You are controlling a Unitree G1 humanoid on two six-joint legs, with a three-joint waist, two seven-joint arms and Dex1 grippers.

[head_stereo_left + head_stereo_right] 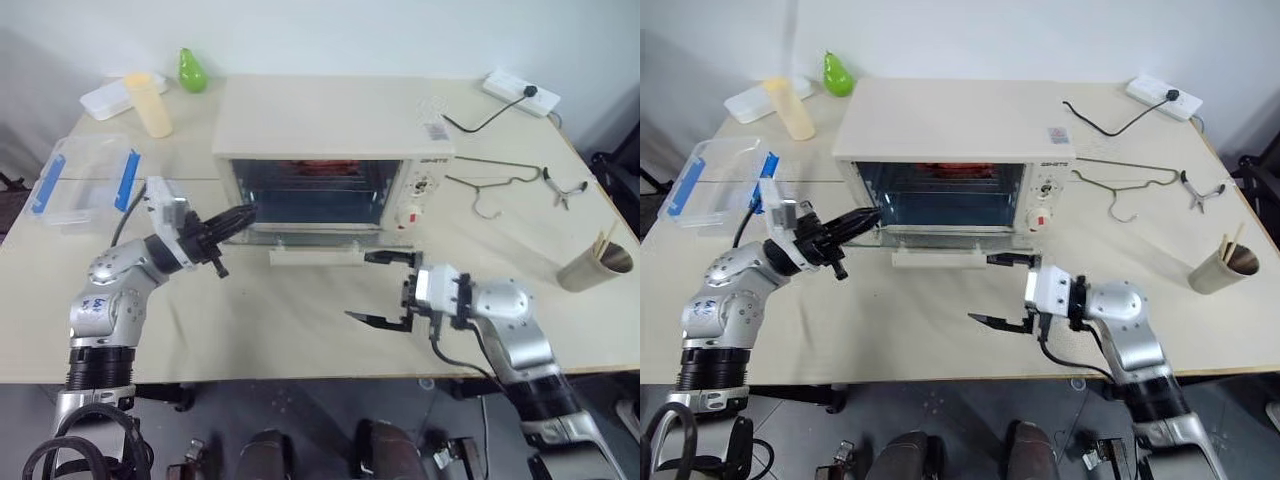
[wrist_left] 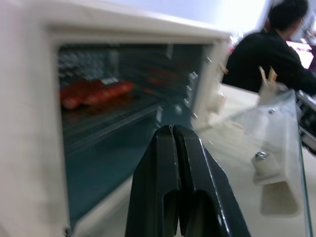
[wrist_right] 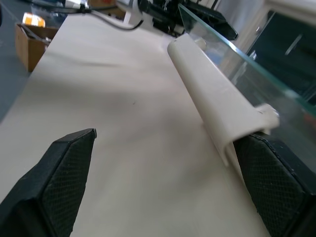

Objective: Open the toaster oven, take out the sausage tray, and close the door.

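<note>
The left claw, pressed together, could push the sausage tray deeper; the spread right claw might knock the lowered door.

Oven mouth open, approach partly blocked

The lowered door and its handle lie at 6 o'clock of the toaster oven opening; bare table beyond gives passing room.

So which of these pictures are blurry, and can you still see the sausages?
Left wrist view: toaster oven soft and smeared, sausages a red blur on the rack, left hand sharper. Right wrist view: door handle fairly crisp. Head views: sausages a faint red patch behind the oven's top edge.
</note>
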